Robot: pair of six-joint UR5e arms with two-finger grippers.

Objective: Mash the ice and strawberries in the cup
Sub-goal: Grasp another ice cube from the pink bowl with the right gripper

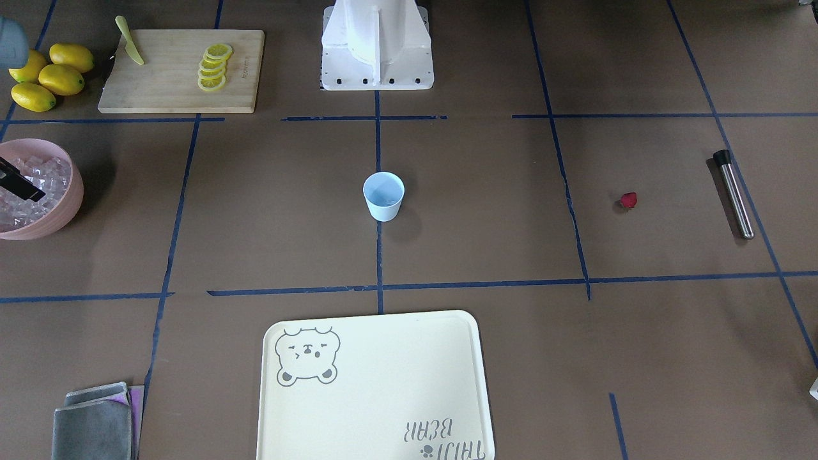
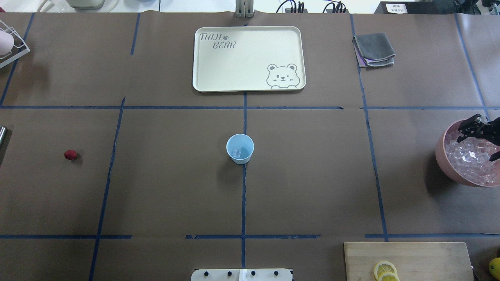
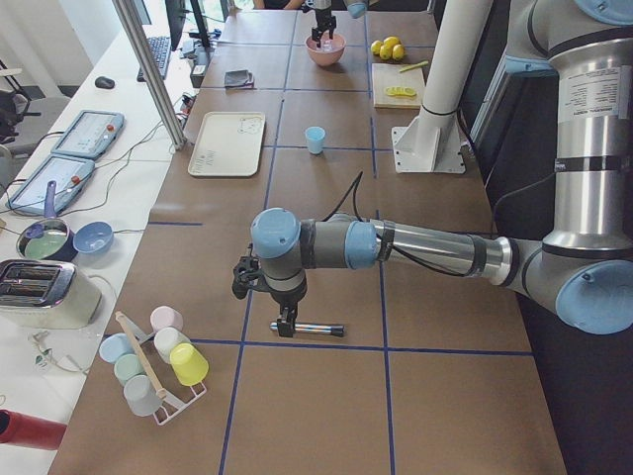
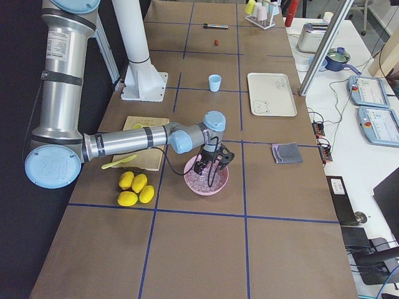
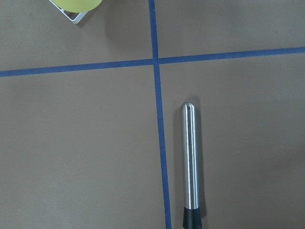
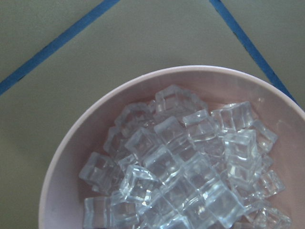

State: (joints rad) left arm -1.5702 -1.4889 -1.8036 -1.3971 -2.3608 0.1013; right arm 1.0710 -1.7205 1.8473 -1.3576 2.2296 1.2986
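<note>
Hovering above the ice point(image 6: 181, 162) in pink bowl point(image 6: 71, 157), right fingers point(image 2: 472, 127) spread wide; cubes directly below, likely slick, rigid, so pinch one across flat faces; left fingers point(image 3: 287, 319): wide open.

**Below the right gripper** point(image 2: 477, 146), itself matt black: clear, glossy, glass-like ice point(image 6: 181, 167) in a smooth, matt pink bowl point(image 6: 83, 138). **Beneath the left gripper** point(image 3: 285, 322): a muddler point(image 5: 191, 162) of brushed, satin-sheen metal with a matt black end. **Between the grippers:** a matt pale-blue cup point(image 2: 240, 148) on matt brown paper table covering point(image 2: 164, 187) with smooth blue tape lines point(image 2: 244, 195).
</note>
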